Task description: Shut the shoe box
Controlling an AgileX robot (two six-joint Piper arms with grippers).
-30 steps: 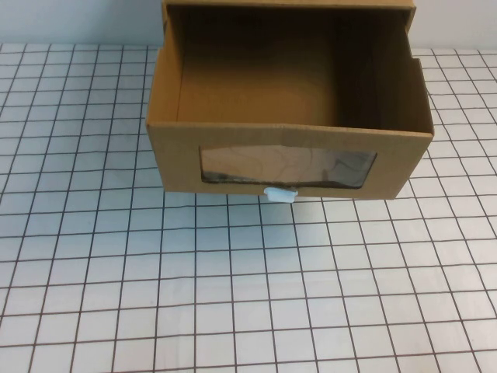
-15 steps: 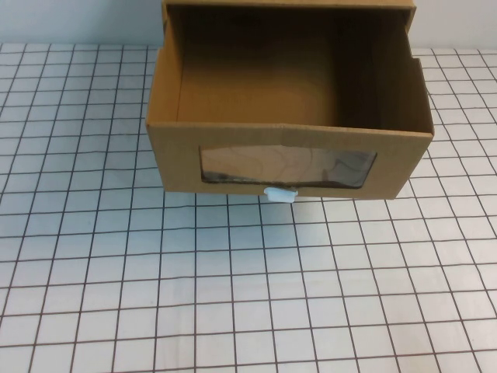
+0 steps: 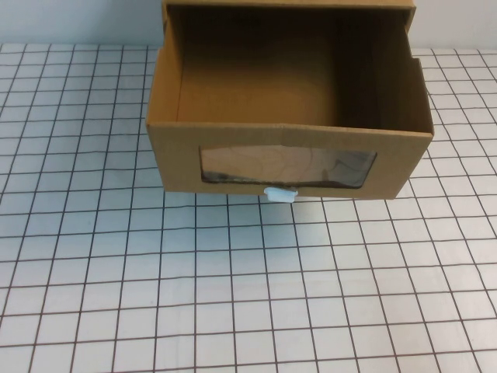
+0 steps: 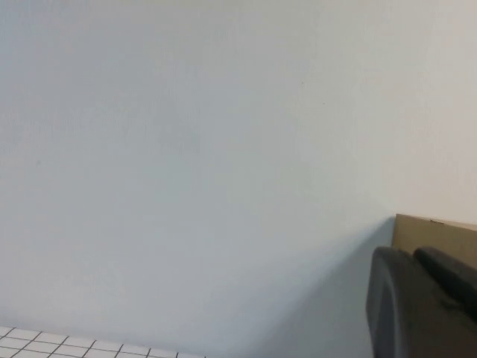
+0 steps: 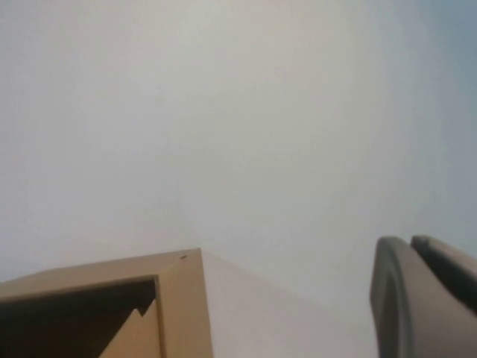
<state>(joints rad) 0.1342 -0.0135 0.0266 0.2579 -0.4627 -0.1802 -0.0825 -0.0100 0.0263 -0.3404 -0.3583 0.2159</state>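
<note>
The shoe box (image 3: 180,151) is brown cardboard and stands at the far middle of the table. Its drawer is pulled out toward me and looks empty inside. The front has a clear window (image 3: 287,167) and a small white pull tab (image 3: 280,194) at the lower edge. The outer sleeve (image 3: 287,5) shows at the top edge. Neither arm shows in the high view. My left gripper (image 4: 414,253) is shut and empty, raised, with a box corner (image 4: 440,230) behind it. My right gripper (image 5: 410,242) is shut and empty, raised, with a box corner (image 5: 179,298) off to one side of it.
The table (image 3: 233,295) has a white cover with a black grid. A plain pale wall (image 4: 186,149) stands behind the box.
</note>
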